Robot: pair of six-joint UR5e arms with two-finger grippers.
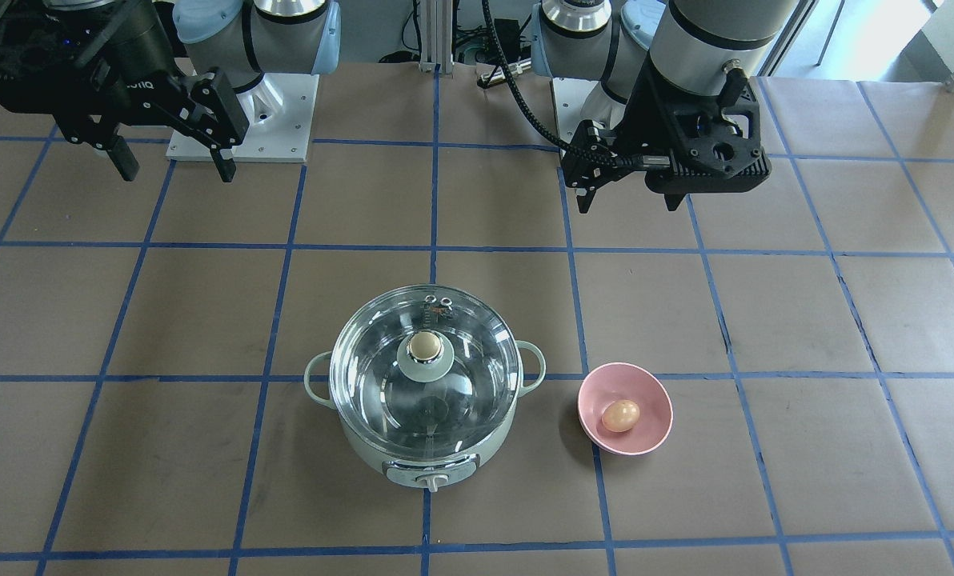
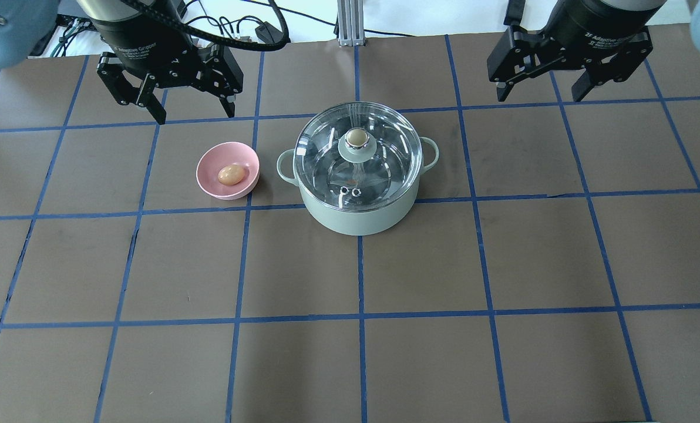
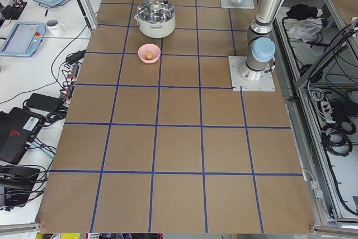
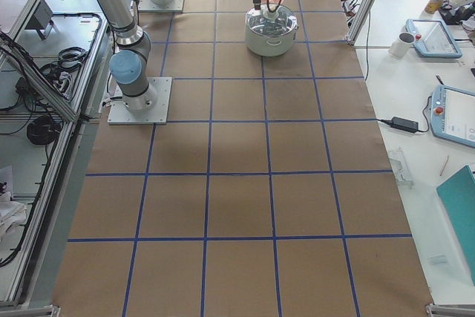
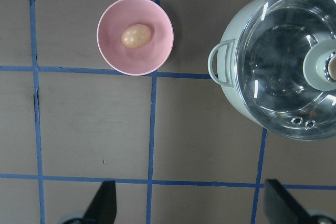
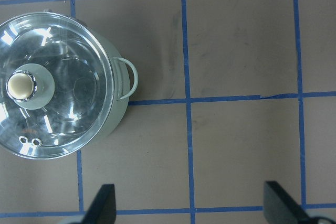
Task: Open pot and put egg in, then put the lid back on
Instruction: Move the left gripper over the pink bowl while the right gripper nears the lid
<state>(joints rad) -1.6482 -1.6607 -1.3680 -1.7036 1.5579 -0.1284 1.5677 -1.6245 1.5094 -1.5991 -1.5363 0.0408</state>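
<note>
The mint-green pot (image 2: 359,218) stands mid-table with the glass lid (image 2: 385,170) shut on it, beige knob (image 2: 356,137) on top. The tan egg (image 2: 231,174) lies in a pink bowl (image 2: 208,165) just left of the pot. My left gripper (image 2: 194,113) is open and empty, hovering behind the bowl. My right gripper (image 2: 539,95) is open and empty, behind and to the right of the pot. The left wrist view shows the egg (image 5: 136,35) and the lid (image 5: 278,61) beyond its open fingers (image 5: 102,205). The right wrist view shows the lid (image 6: 68,93).
The table is brown paper with a blue tape grid (image 2: 362,317). The arms' base plates (image 1: 245,120) stand at the robot's side. A bench with tablets (image 3: 22,34) and a mug flanks the table's far side, opposite the arms' bases.
</note>
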